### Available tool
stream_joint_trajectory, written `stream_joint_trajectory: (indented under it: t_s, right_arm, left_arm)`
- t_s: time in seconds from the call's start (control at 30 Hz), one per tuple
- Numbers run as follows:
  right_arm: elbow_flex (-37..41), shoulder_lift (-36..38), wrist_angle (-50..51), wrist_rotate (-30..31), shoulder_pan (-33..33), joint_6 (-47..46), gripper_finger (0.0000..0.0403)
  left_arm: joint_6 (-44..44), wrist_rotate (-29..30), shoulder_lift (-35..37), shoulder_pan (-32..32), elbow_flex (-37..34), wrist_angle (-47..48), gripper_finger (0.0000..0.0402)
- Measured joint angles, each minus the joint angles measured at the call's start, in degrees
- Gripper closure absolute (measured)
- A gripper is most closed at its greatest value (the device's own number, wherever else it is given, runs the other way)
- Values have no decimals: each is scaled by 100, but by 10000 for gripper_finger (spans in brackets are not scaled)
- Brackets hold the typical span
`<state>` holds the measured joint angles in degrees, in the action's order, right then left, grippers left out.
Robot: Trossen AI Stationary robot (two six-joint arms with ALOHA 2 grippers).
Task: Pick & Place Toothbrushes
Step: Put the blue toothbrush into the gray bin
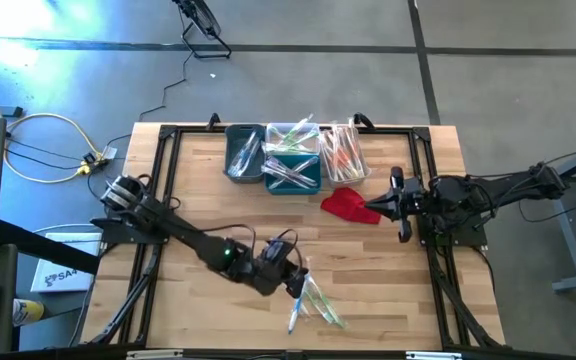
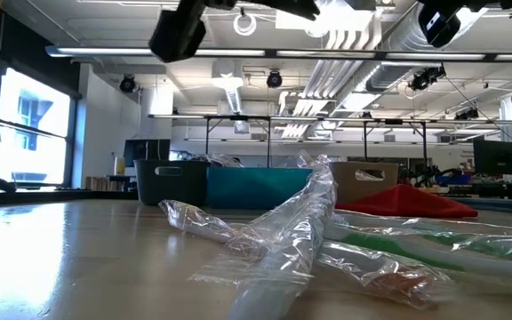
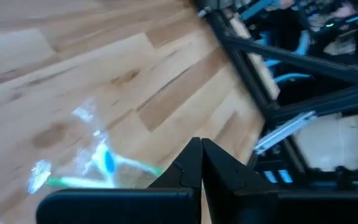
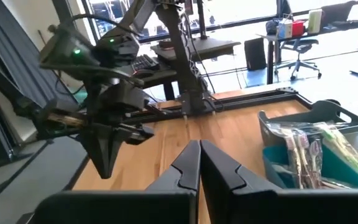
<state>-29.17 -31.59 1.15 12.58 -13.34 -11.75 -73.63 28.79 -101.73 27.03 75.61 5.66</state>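
Note:
A small loose heap of toothbrushes (image 1: 315, 302) in clear wrappers lies on the wooden table near its front edge, with green and blue handles showing (image 3: 98, 165); the low view shows it close up (image 2: 300, 240). More toothbrushes (image 4: 303, 149) fill the bins at the far edge. My left gripper (image 1: 303, 272) hangs shut just on the far side of the heap, slanting down, with nothing between its fingers (image 3: 201, 163); the right wrist view shows it too (image 4: 104, 158). My right gripper (image 1: 373, 210) is shut and empty (image 4: 199, 163), held level above the table at the right.
A grey bin (image 1: 244, 155), a teal bin (image 1: 293, 170) and a pale bin (image 1: 344, 152) stand side by side at the far middle. A red cloth (image 1: 349, 204) lies just in front of them, beside my right gripper. A black frame (image 1: 163, 190) rims the table.

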Motion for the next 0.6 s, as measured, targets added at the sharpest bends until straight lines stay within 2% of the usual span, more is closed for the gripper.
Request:
stream_joint_trajectory:
  t_s: [0.13, 0.27, 0.33, 0.47, 0.6]
  right_arm:
    - [0, -12, 35, 110, 0, -2, 399]
    - [0, -11, 39, 112, 0, 0, 399]
    - [0, -11, 41, 101, 0, 0, 399]
    - [0, -11, 48, 112, 0, 2, 399]
    - [0, -10, 91, 117, 0, 2, 399]
  left_arm:
    - [-8, 58, -180, 90, 408, -8, 401]
    - [158, -143, -517, 47, 1037, 492, 401]
    - [139, -163, -663, 6, 1363, 1089, 401]
    - [-212, -342, -966, 5, 1937, 1866, 401]
    - [-497, -405, -1229, 49, 2298, 2198, 401]
